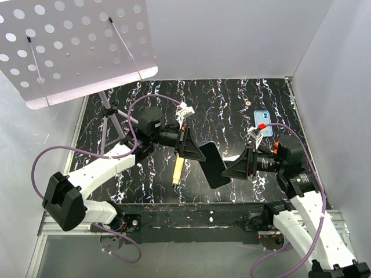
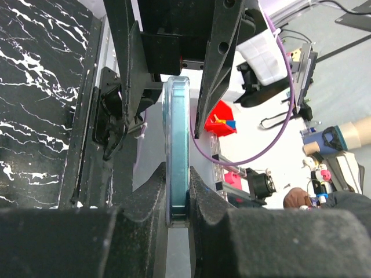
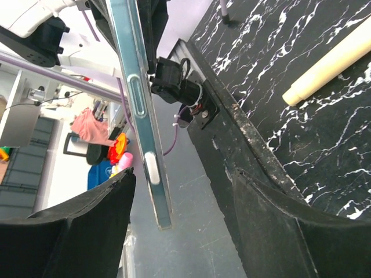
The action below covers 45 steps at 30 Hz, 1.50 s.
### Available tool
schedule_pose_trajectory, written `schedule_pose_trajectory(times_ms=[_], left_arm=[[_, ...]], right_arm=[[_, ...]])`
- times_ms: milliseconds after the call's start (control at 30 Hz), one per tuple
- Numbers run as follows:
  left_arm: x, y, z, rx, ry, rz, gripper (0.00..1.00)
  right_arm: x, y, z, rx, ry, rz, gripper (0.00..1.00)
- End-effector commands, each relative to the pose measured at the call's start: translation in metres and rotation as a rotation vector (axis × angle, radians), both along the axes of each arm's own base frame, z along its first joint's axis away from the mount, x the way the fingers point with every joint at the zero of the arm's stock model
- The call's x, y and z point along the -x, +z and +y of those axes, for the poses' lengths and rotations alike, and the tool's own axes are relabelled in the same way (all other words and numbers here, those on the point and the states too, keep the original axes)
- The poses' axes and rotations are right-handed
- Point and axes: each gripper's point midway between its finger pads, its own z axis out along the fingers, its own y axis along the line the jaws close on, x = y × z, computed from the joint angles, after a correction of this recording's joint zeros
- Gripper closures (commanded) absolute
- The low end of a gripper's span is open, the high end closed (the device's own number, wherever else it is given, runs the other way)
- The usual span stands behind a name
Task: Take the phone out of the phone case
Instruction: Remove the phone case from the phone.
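1. The left arm (image 1: 107, 165) reaches from the lower left of the overhead view toward the centre, with its elbow bent.
2. The left gripper (image 1: 192, 147) points toward the right of the frame. Its fingers (image 2: 152, 194) press against both faces of the phone (image 1: 213, 165), clamping it on edge.
3. The right arm (image 1: 310, 211) rises from the lower right, with its forearm turned left toward the centre.
4. The right gripper (image 1: 233, 168) faces the left one. Its fingers (image 3: 87, 223) are spread wide on either side of the phone's other end, with a gap showing.

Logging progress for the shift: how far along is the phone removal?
Done: the left claw holds the cased phone clamped edge-on above the table. In hand: the right claw, open, straddles its free end. Left: closing on it and pulling phone from case; they look joined.
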Motion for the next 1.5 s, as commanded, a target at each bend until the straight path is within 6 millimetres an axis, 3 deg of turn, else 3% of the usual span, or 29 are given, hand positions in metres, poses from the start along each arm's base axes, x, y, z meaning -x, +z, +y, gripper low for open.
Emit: schedule_pose_trajectory(times_ms=[0, 333, 567, 800, 933, 1000, 1033, 1067, 1133, 1167, 1267, 1300, 1333, 1400, 1467], left_arm=[[0.014, 0.014, 0.006, 0.003, -0.095, -0.051, 1.0], [0.024, -0.002, 0.014, -0.069, -0.2, -0.04, 1.0], [0.026, -0.008, 0.016, -0.076, -0.218, -0.036, 1.0], [0.032, -0.005, 0.02, -0.065, -0.249, -0.055, 1.0], [0.033, -0.003, 0.021, -0.062, -0.253, -0.055, 1.0], [0.029, 0.0, 0.019, -0.072, -0.21, -0.072, 1.0], [0.025, 0.001, 0.018, -0.083, -0.174, -0.087, 0.97], [0.022, 0.002, 0.019, -0.088, -0.135, -0.107, 0.85], [0.012, 0.006, 0.019, -0.098, -0.026, -0.147, 0.5], [0.004, 0.008, 0.021, -0.1, 0.051, -0.172, 0.39], [-0.026, 0.021, 0.034, -0.088, 0.34, -0.245, 0.15], [-0.042, 0.027, 0.045, -0.087, 0.5, -0.242, 0.11], [-0.057, 0.015, 0.059, -0.113, 0.651, -0.198, 0.07], [-0.067, 0.014, 0.079, -0.061, 0.827, -0.124, 0.05], [-0.063, 0.011, 0.081, 0.005, 0.844, -0.074, 0.09]], right_arm=[[0.001, 0.019, 0.009, -0.032, 0.091, -0.053, 0.28], [0.008, 0.015, 0.038, 0.102, 0.342, -0.026, 0.41], [0.008, 0.028, 0.062, 0.097, 0.48, -0.048, 0.62], [0.025, 0.022, 0.071, 0.105, 0.624, -0.028, 0.8], [0.024, 0.02, 0.077, 0.106, 0.644, -0.029, 0.99], [0.019, 0.02, 0.079, 0.119, 0.592, -0.075, 0.99], [0.014, 0.018, 0.081, 0.128, 0.532, -0.082, 0.99], [0.004, 0.018, 0.082, 0.129, 0.451, -0.123, 0.99], [-0.005, 0.028, 0.081, 0.07, 0.349, -0.14, 0.99], [-0.011, 0.04, 0.081, 0.023, 0.294, -0.133, 0.99], [-0.031, 0.046, 0.069, -0.022, 0.125, -0.058, 0.99], [-0.042, 0.045, 0.061, -0.027, 0.04, -0.006, 0.99], [-0.048, 0.044, 0.055, -0.047, -0.01, 0.04, 0.99], [-0.062, 0.046, 0.042, -0.113, -0.092, 0.125, 0.99], [-0.07, 0.045, 0.032, -0.183, -0.14, 0.215, 0.99]])
